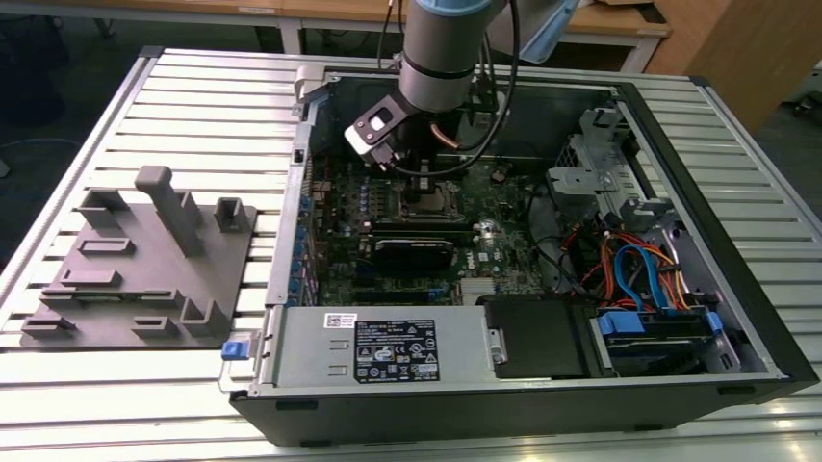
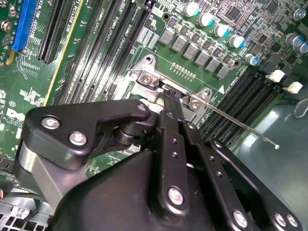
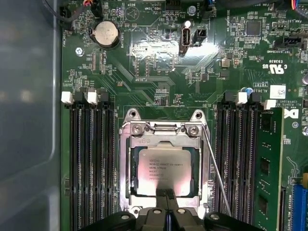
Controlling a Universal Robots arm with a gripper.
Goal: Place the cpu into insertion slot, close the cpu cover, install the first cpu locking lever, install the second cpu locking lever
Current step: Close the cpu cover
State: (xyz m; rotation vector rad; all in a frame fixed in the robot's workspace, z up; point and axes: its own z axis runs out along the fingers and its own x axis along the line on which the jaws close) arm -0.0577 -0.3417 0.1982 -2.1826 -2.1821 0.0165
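Inside open PC case, on green board: cpu [image 3: 161,168] seated in insertion slot [image 3: 124,192], cpu cover [image 3: 163,140] down over it. Gripper [image 3: 167,193] narrow, empty, tips at cover edge, likely pinning it flat. Locking lever [image 3: 218,173] looks unlatched, angled out.

One cpu [image 3: 166,166], one cpu cover [image 3: 139,140], seemingly two levers [image 3: 216,175].

The exterior view looks down at a slant, from well off, onto the open black computer case [image 1: 514,414] on the slatted metal desk [image 1: 192,96]. The first wrist view faces squarely down, close over the green circuit board [image 3: 144,62]. The second wrist view looks slantwise past the black end effector [image 2: 171,94], closer still; both wrist views share the silver-rimmed square insertion slot [image 3: 124,168] [image 2: 144,77].
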